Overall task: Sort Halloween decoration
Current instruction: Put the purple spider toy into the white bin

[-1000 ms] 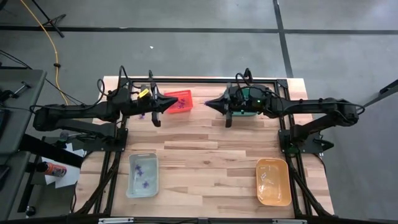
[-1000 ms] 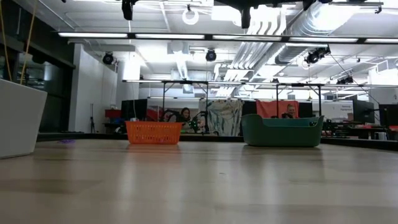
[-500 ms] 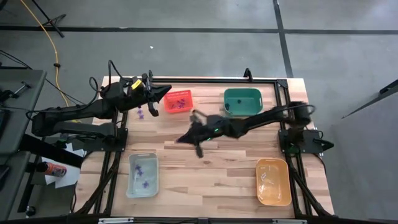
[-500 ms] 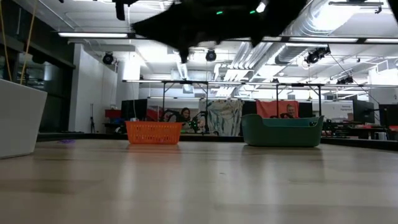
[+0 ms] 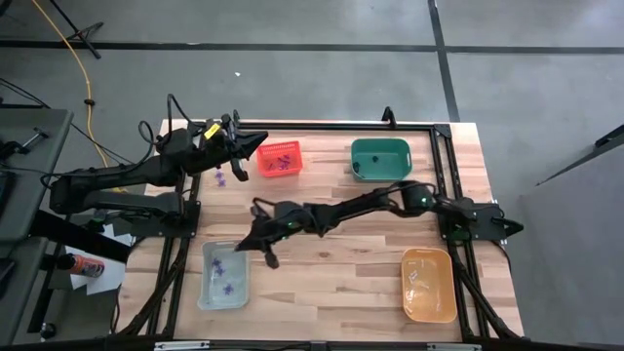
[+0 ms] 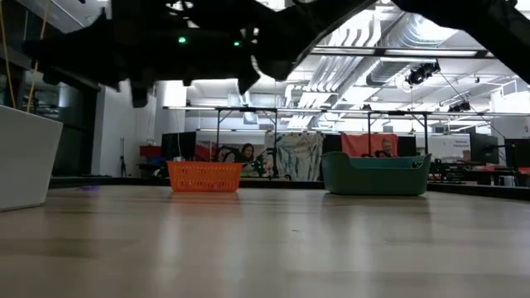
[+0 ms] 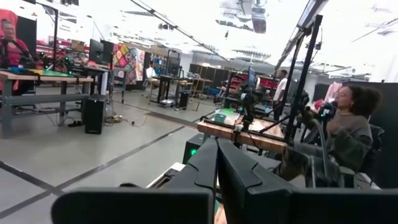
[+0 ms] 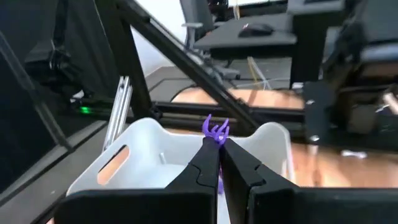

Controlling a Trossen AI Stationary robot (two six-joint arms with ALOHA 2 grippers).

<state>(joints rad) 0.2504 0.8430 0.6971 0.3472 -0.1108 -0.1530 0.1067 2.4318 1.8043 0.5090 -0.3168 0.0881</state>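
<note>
High view: my right gripper (image 5: 255,240) has swung from beside the green bin (image 5: 380,159), across the middle of the table, to the near rim of the clear bin (image 5: 224,274). My left gripper (image 5: 239,156) waits beside the red basket (image 5: 280,158), its fingers pressed together. More purple trinkets (image 5: 222,275) lie in the clear bin and in the red basket.
Meaning: I judge the carry nearly done; what is left is the release over the clear bin.
Low view: my arm is only a dark shape overhead; the red basket (image 6: 204,175) and green bin (image 6: 377,174) stand far back, with no load visible.
Left wrist view: closed fingers (image 7: 205,168) and the room, a seated person beyond.
Right wrist view: only here the load shows: my fingertips (image 8: 211,155) are clamped on one purple trinket (image 8: 216,130), with the clear bin (image 8: 149,155) just ahead.
</note>
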